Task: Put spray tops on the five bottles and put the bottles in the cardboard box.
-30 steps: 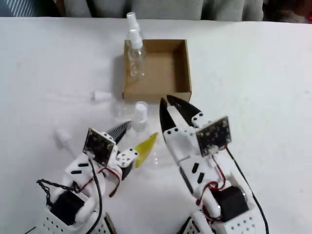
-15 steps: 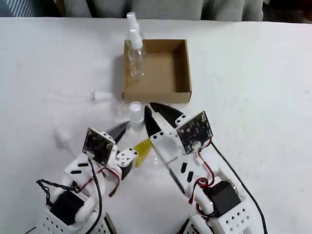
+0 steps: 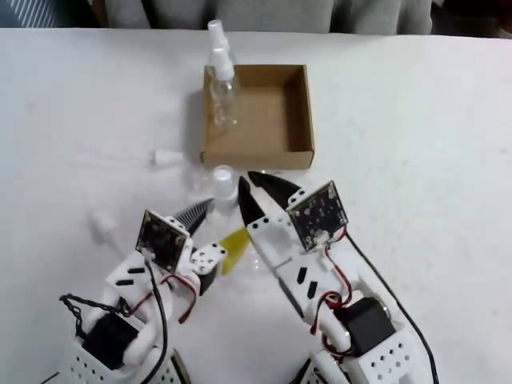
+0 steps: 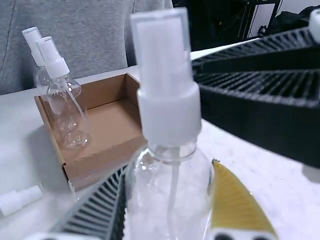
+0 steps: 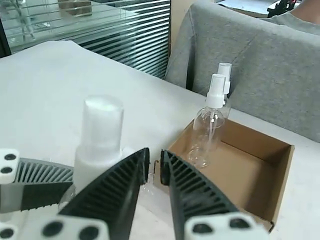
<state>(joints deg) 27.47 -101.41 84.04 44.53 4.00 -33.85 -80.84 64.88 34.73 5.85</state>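
Note:
A clear bottle (image 3: pixel 225 190) with a white spray top (image 4: pixel 165 95) stands upright in my left gripper (image 3: pixel 222 224), which is shut on its body between a black ridged finger (image 4: pixel 100 215) and a yellow finger (image 4: pixel 235 205). My right gripper (image 3: pixel 247 179) hangs close beside that spray top (image 5: pixel 102 135) without holding it, its black fingers (image 5: pixel 182 185) nearly together with a thin slit between. Just beyond lies the cardboard box (image 3: pixel 276 120), with one capped bottle (image 3: pixel 224 100) standing at its left side. A second capped bottle (image 3: pixel 214 34) stands at the box's far left corner.
Two loose white spray tops lie on the white table (image 3: pixel 416 120): one (image 3: pixel 166 157) left of the box, another (image 3: pixel 102 222) nearer my left arm. A faint clear bottle (image 3: pixel 197 181) sits in front of the box's left corner. A seated person in grey is behind the table.
My right gripper swung left from in front of the box to beside the held bottle's spray top, then all but stopped. The left gripper kept still with the bottle.

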